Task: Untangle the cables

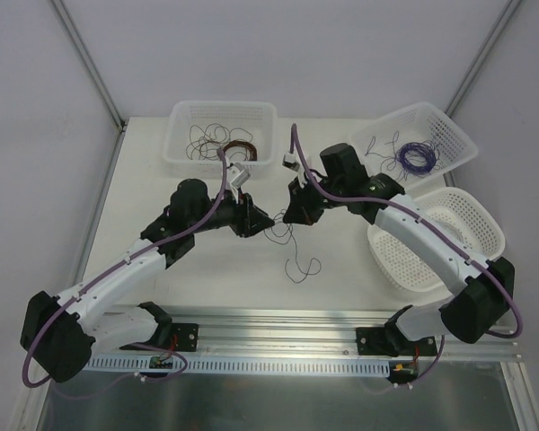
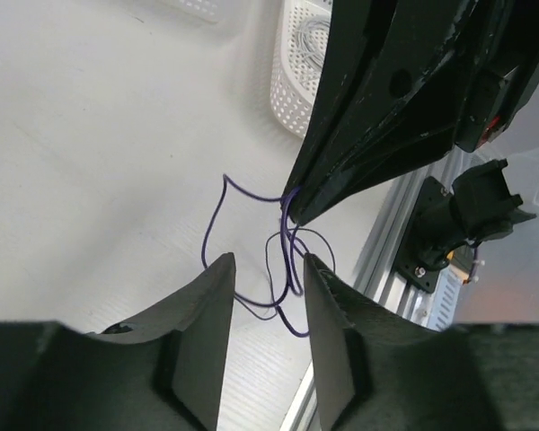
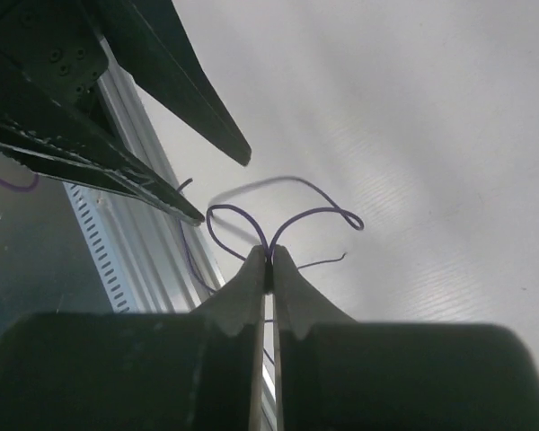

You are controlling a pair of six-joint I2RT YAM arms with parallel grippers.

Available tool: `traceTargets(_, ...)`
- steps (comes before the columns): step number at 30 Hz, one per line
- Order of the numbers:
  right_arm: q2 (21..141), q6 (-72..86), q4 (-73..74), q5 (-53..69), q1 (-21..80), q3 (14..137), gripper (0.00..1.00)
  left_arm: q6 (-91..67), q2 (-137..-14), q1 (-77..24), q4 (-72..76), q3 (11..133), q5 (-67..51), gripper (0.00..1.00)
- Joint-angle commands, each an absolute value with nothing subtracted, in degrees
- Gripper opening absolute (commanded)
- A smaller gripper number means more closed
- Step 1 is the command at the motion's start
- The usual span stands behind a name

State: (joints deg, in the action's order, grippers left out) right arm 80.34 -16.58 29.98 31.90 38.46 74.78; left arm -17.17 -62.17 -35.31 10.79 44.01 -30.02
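Note:
The cables are thin purple and dark wires hanging over the middle of the table, with one loose end curling down onto it. My right gripper is shut on a purple strand; in the right wrist view two loops spring from its pinched tips. My left gripper faces it closely. Its jaws stand open in the left wrist view, and the cables hang beyond the gap, not gripped. The right gripper's tip holds them from above.
A white basket at the back left holds dark and red-brown wires. A tilted basket at the back right holds a purple coil. A round white basket stands at the right. An aluminium rail runs along the near edge.

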Motion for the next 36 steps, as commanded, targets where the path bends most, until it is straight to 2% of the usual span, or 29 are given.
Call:
traceTargets(1, 76.91, -20.82, 34.44, 27.44, 37.8, 81.36, 0.01, -17.14, -57.23, -35.68, 10.82, 44.74, -25.85, 0.38)
traceTargets(3, 76.55, -21.79, 38.31, 21.64, 37.36, 84.1, 0.01, -17.05, -55.12, -35.68, 8.98, 44.13, -21.55, 0.5)
traceTargets(4, 76.29, -22.32, 39.54, 19.62, 36.83, 87.42, 0.01, -16.53, -52.85, -35.68, 8.18, 44.03, -20.4, 0.62)
traceTargets(6, 76.03, -23.46, 42.44, 13.38, 36.13, 90.77, 0.01, -15.91, -49.5, -35.68, 6.08, 44.03, -16.9, 0.72)
traceTargets(7, 75.85, -23.73, 43.06, 11.36, 35.08, 92.36, 0.01, -15.3, -48.53, -35.68, 3.98, 43.86, -15.48, 0.83)
traceTargets(10, 75.15, -24.26, 43.25, 3.28, 32.01, 99.55, 0.01, -14.24, -44.31, -35.68, -1.03, 43.16, -8.81, 0.98)
traceTargets(15, 75.67, -24.7, 40.17, -5.79, 26.11, 107.74, 0.01, -13.8, -37.99, -35.51, -8.69, 40.7, 2.71, 0.99)
traceTargets(22, 78.21, -25.58, 27.34, -13.97, 16.01, 114.42, 0.01, -13.36, -28.4, -35.6, -18.36, 37.09, 15.72, 0.99)
traceTargets(27, 86.11, -27.77, 23.04, -14.94, 9.86, 120.92, 0.01, -11.87, -20.75, -35.59, -21.35, 34.46, 22.05, 0.99)
traceTargets(36, 97.98, -23.82, 13.02, -10.73, 0.18, 115.93, 0.01, -11.34, -17.4, -35.6, -21.53, 30.94, 26.71, 0.99)
